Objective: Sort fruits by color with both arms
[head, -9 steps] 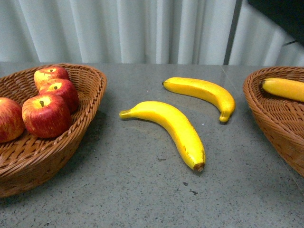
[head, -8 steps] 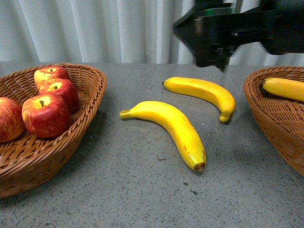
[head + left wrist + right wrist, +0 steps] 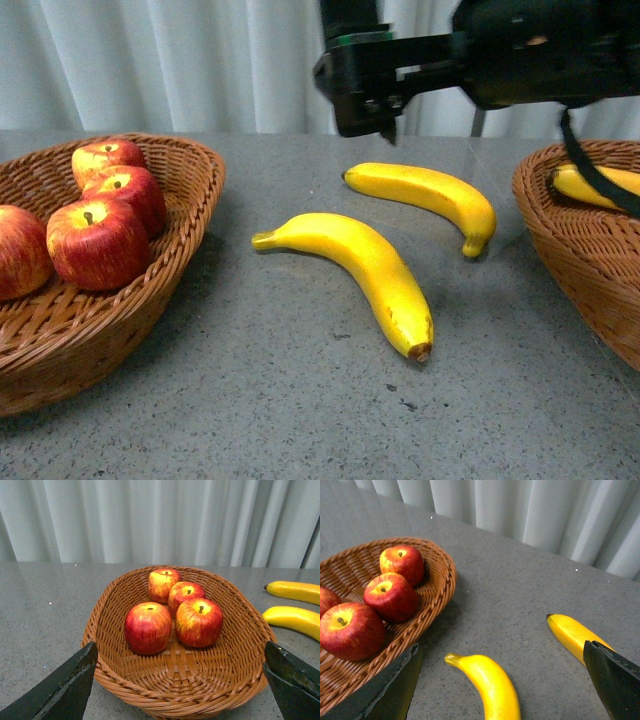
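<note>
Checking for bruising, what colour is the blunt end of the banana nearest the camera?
Brown, on an otherwise bright yellow banana; clearest in the front view.

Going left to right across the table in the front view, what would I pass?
The left basket holding apples → nearer banana → farther banana → right basket with a third banana inside.

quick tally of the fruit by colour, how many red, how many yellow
red apples: 4, all in the left basket
yellow bananas: 3, two on the table, one in the right basket
total: 7 fruits
</note>
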